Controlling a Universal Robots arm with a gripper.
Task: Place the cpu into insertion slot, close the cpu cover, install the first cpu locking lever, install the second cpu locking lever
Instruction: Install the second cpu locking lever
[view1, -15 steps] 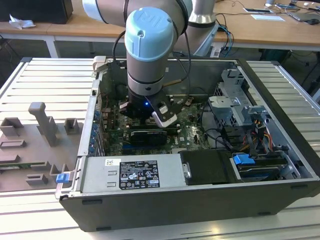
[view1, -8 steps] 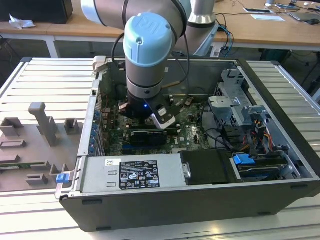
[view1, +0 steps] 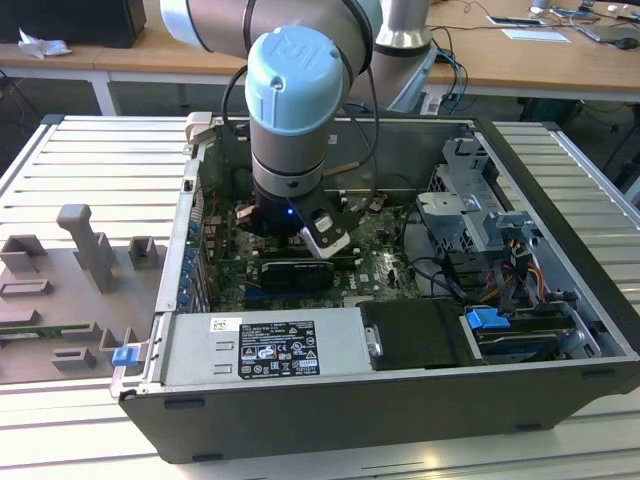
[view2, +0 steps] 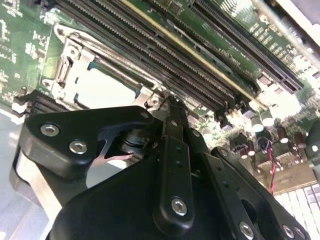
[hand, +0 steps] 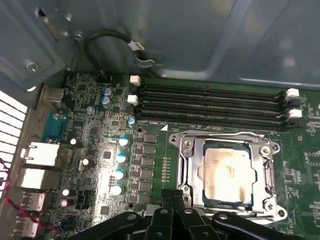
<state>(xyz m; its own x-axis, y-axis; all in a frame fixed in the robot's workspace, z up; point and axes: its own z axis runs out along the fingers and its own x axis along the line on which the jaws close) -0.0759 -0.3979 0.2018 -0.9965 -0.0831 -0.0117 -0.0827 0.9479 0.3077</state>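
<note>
Your gripper (hand: 172, 196) has its fingers drawn together on nothing, tips just beside the near rim of the insertion slot (hand: 227, 172). The cpu (hand: 229, 169) sits seated in that slot with the cpu cover (hand: 257, 165) lying flat around it. The socket lies directly ahead of the fingertips, alongside the memory slots (hand: 210, 102)

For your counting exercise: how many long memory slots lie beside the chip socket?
4 memory slots, stacked side by side between the case wall and the socket; more lie on the socket's other side.
</note>
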